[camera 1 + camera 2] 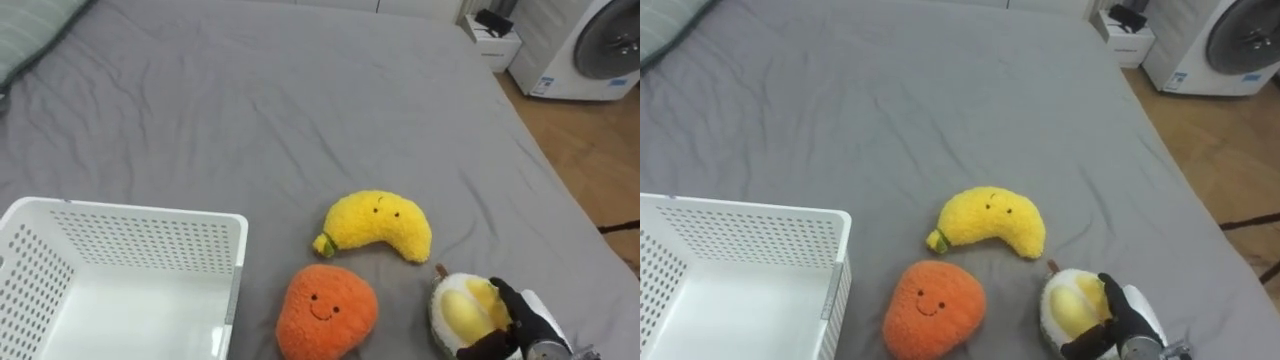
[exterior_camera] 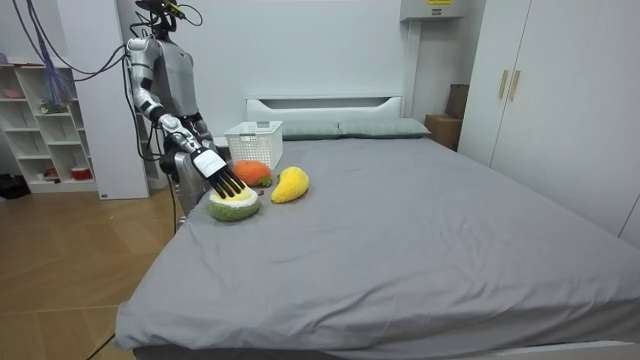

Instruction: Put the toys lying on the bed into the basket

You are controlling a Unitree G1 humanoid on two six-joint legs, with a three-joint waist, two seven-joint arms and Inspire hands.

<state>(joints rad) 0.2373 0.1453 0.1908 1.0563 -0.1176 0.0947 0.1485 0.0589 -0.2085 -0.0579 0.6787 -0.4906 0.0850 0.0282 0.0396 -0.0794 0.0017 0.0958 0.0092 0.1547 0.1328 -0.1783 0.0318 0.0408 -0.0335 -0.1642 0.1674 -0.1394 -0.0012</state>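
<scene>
Right hand (image 1: 522,322): fingers (image 1: 508,300) and thumb curled on the green-and-yellow plush (image 1: 455,312), near the bed (image 1: 300,100) edge. Risk: shallow hold (soft rim only) slips, plush drops to the floor (image 1: 590,140) short of the basket (image 1: 120,235).

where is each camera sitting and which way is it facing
Left eye view: on the robot's head, looking down at the bed; right robot hand at lower right.
Right eye view: same head, slightly aside, same hand.
Room view: past the bed's foot, facing the headboard; robot stands at the room view's left.
All share the banana plush.
</scene>
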